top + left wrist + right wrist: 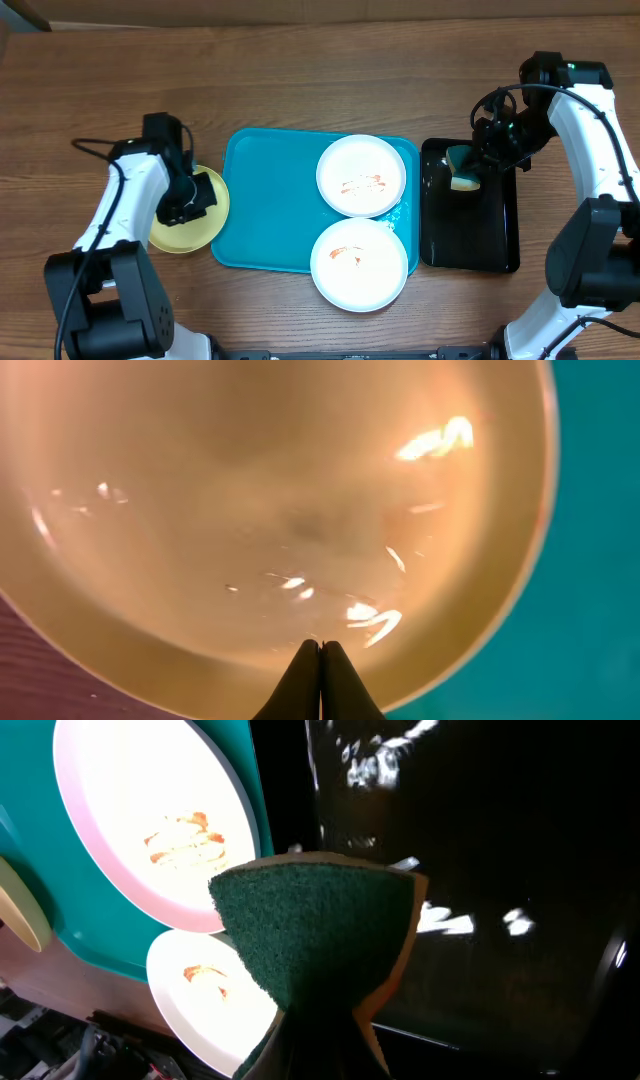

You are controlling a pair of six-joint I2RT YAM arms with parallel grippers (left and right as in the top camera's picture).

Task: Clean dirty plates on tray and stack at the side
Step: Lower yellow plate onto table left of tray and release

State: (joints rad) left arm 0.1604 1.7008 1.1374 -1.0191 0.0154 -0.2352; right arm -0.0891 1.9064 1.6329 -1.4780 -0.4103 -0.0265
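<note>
A brown wood-grain table (300, 80) fills the overhead view, evenly lit.

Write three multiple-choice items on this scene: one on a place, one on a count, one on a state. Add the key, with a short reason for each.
1. Where does the yellow-green plate lie?
A. on the table, left of the turquoise tray
B. inside that tray
C. held up in the air

2. How many white plates bear orange-red smears?
A. none
B. one
C. two

3. What is the state of the right tool?
A. open and empty
B. shut on the sponge
C. shut on a plate

Key:
1 A: the overhead view shows it on the wood beside the tray's left rim.
2 C: both white plates show smears near their middles.
3 B: the right wrist view shows the sponge pinched between its fingers.
</note>
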